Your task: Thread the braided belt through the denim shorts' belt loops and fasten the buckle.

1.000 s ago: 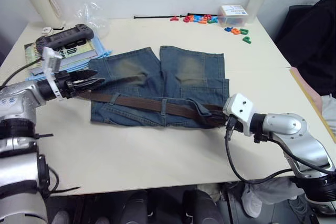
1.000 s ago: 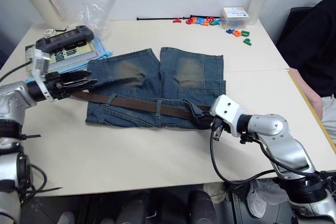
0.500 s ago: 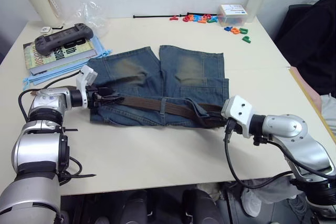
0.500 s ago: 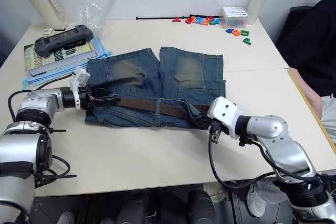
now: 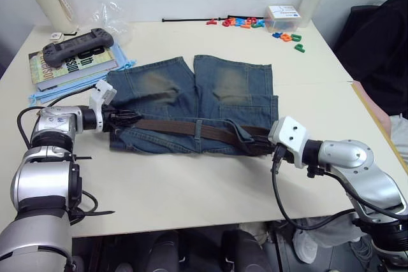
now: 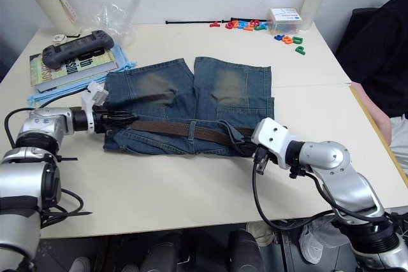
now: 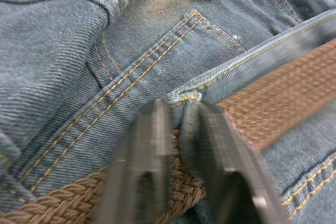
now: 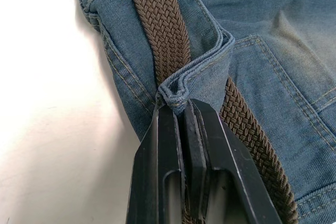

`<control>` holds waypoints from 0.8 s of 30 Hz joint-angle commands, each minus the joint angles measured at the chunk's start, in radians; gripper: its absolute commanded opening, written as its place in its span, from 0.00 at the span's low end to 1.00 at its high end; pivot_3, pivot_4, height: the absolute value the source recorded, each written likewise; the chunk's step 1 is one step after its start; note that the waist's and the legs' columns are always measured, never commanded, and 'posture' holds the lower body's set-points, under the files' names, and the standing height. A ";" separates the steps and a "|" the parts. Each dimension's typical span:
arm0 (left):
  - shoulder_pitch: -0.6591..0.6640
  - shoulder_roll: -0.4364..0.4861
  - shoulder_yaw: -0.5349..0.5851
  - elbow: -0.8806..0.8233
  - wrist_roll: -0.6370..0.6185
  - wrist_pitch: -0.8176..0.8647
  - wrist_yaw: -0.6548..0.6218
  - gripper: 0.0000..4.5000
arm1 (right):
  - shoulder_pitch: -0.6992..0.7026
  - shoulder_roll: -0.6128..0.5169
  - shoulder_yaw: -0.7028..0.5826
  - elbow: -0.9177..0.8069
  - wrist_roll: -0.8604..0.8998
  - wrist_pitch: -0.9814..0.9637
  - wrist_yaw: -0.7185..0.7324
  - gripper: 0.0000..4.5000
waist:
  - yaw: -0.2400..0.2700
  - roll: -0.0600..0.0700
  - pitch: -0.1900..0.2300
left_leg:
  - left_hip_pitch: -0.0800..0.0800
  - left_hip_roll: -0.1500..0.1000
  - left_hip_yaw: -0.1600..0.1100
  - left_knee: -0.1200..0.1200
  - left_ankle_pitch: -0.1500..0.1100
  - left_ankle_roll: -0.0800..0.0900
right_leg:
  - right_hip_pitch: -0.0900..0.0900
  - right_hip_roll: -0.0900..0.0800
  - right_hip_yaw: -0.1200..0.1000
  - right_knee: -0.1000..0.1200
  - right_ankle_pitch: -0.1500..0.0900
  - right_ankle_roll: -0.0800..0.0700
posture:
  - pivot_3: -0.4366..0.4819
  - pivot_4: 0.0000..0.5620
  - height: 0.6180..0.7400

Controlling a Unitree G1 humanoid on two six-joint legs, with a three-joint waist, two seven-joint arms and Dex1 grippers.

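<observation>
Across the middle of the frame the braided belt (image 5: pixel 191 127) lay along the waistband of the denim shorts (image 5: pixel 210 90), its long axis running between the left gripper (image 7: pixel 178 145), jaws pinching denim beside it, and the right gripper (image 8: pixel 185 116), jaws clamped on a waistband fold.

Denim shorts (image 5: pixel 191 103) flat mid-table (image 5: pixel 191 189), legs pointing away from both grippers, waistband on the near side. Braided belt (image 5: pixel 185 127) runs along the waistband between left gripper (image 5: pixel 135 119) and right gripper (image 8: pixel 182 109). Left gripper sits at the waistband's left end, right gripper at its right end. Books with a game controller (image 5: pixel 76 44) lie beyond the left gripper; toy letters (image 5: pixel 245 23) far beyond the right.
</observation>
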 commanded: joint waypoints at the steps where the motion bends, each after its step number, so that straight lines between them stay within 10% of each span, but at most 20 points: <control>1: 0.010 0.015 0.018 0.006 0.006 -0.044 -0.014 0.01 | -0.018 -0.003 -0.011 -0.002 -0.005 -0.024 -0.008 0.00 | 0.000 0.000 0.000 | 0.000 0.000 0.000 0.000 0.000 0.000 | 0.000 0.000 0.000 0.000 0.000 0.000 | 0.48 0.27 0.78; 10: 0.086 0.036 0.172 -0.189 -0.136 -0.252 -0.044 0.01 | 0.010 -0.014 -0.087 -0.035 0.035 -0.054 -0.005 0.00 | 0.001 0.000 0.000 | -0.001 0.000 0.000 0.001 0.000 0.000 | -0.001 0.000 0.000 0.000 0.000 0.000 | 0.48 0.27 0.78; 19: 0.780 -0.009 0.354 -1.033 -0.253 -0.397 0.110 0.01 | 0.194 -0.054 -0.267 -0.144 0.183 -0.028 0.058 0.00 | -0.004 0.000 0.000 | 0.002 0.000 0.000 -0.001 -0.001 0.001 | 0.003 -0.001 0.003 -0.001 0.000 0.000 | 0.48 0.27 0.78; 24: 1.093 -0.028 0.399 -1.091 -0.188 -0.585 0.181 0.01 | 0.331 -0.119 -0.251 -0.152 0.119 -0.106 0.097 0.00 | 0.006 0.000 0.000 | 0.009 0.001 -0.001 -0.003 -0.008 0.006 | 0.009 -0.002 0.010 -0.005 0.000 0.000 | 0.48 0.27 0.78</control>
